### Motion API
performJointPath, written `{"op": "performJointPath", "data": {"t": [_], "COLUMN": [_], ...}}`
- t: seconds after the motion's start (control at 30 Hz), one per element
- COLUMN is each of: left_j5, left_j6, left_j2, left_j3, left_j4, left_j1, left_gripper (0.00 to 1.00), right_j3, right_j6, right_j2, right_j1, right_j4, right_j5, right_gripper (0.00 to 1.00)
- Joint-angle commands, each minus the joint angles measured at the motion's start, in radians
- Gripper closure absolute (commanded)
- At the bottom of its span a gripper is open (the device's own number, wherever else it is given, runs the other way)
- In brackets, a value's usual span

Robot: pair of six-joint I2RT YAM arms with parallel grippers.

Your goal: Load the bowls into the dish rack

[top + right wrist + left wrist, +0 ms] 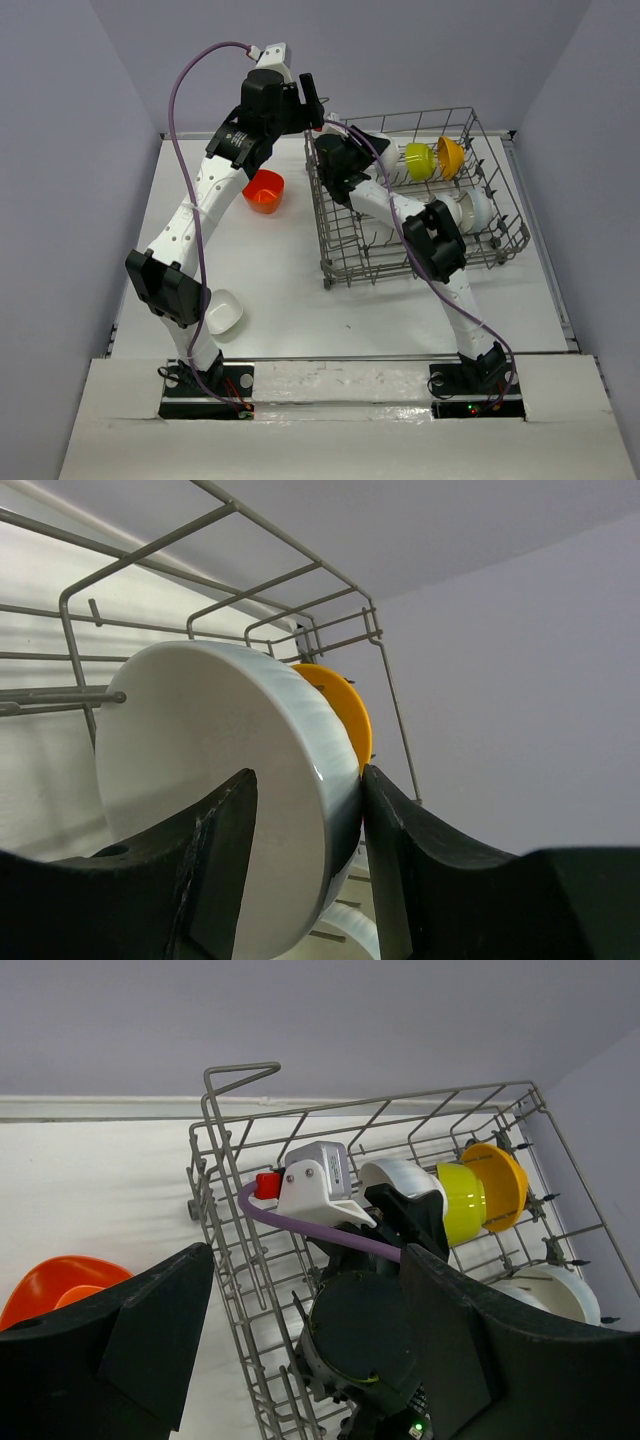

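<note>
table | dish rack (right half) | red-orange bowl far-left | white bowl near-left

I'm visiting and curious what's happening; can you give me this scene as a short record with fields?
Dish rack: right half of table
In rack: lime green bowl, orange-yellow bowl, white bowls
On table: red-orange bowl, loose white bowl
Right gripper: inside rack, straddling upright white bowl at its rim
Left gripper: open, empty, by rack's far left corner

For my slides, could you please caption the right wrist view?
Right fingers astride the rim of a white bowl in the dish rack, orange-yellow bowl behind.
</note>
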Motion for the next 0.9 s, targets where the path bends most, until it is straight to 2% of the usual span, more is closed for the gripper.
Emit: {"op": "performJointPath", "data": {"t": [0.0,0.17,0.73,0.87], "left_j5": [0.011,0.011,0.007,0.007], "left_j6": [0.007,0.006,0.004,0.004], "left_j2": [-0.030,-0.029,-0.027,-0.030], "left_j3": [0.042,0.044,0.044,0.042], "left_j4": [0.023,0.023,0.024,0.023], "left_j1": [0.000,-0.001,-0.004,-0.006], "left_gripper": [0.16,0.16,0.16,0.16], "right_j3": [-0.006,0.020,0.055,0.060], "right_j6": [0.182,0.245,0.396,0.406], "right_j2": [0.062,0.051,0.013,0.005], "right_j1": [0.077,0.077,0.077,0.077], "right_j4": [-0.209,-0.297,-0.416,-0.423], "right_j5": [-0.160,-0.211,-0.297,-0.300], "right_gripper": [0.50,0.50,0.46,0.40]}}
